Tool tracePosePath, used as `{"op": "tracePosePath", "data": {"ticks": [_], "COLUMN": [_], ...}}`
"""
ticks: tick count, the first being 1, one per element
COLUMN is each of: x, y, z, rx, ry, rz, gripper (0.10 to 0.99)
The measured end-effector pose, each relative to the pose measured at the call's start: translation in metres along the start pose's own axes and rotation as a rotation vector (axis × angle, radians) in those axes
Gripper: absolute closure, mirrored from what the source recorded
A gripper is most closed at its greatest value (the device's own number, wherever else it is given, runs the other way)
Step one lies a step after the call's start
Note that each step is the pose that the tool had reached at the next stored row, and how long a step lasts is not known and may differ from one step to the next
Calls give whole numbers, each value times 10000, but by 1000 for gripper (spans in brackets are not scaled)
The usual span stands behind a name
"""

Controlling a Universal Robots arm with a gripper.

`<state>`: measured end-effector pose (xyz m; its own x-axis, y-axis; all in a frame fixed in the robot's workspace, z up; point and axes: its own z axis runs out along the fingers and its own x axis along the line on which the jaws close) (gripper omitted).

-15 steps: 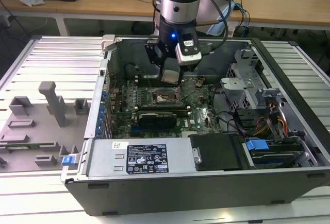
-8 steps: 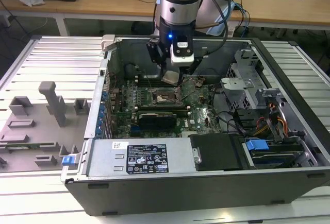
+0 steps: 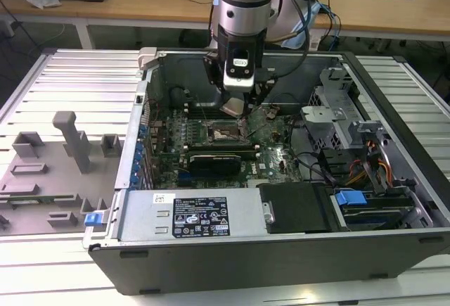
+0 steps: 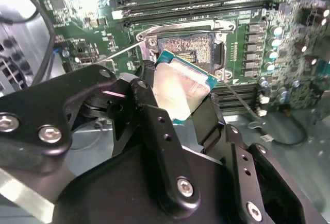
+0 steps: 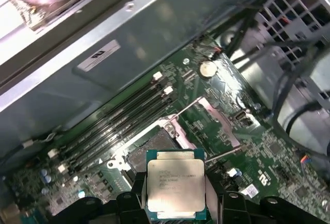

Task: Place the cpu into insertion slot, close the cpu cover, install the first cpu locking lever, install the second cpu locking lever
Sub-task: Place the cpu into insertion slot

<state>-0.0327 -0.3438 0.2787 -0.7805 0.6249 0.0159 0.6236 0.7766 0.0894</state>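
Observation:
My gripper (image 4: 179,100) is shut on the cpu (image 4: 181,86), a flat square chip with a silvery top, held tilted by its two opposite edges between black fingers (image 4: 150,112). The cpu (image 5: 175,185) hangs just above and slightly to one side of the insertion slot (image 5: 154,151), not touching it. The insertion slot (image 4: 188,49) lies bare, its contact field showing. The cpu cover (image 5: 219,124) appears to stand raised at one side of the slot. Two thin wire levers (image 5: 188,105) stick out, unlatched. In the exterior view the gripper (image 3: 235,109) hovers over the slot (image 3: 226,134).
The motherboard lies inside an open computer case (image 3: 133,179). Long memory slots (image 5: 118,121) flank the socket, and a black expansion card (image 3: 214,160) sits just in front. Cables and a drive cage (image 3: 344,116) fill the exterior view's right. Grey fixtures (image 3: 70,141) stand outside on the exterior view's left.

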Motion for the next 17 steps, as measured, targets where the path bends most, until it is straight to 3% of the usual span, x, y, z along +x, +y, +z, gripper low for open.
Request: {"op": "tracePosePath", "data": {"ticks": [17], "x": [-1], "y": [-4], "z": [48], "rx": [-52], "ry": [-298], "rz": [3316], "gripper": [545]}}
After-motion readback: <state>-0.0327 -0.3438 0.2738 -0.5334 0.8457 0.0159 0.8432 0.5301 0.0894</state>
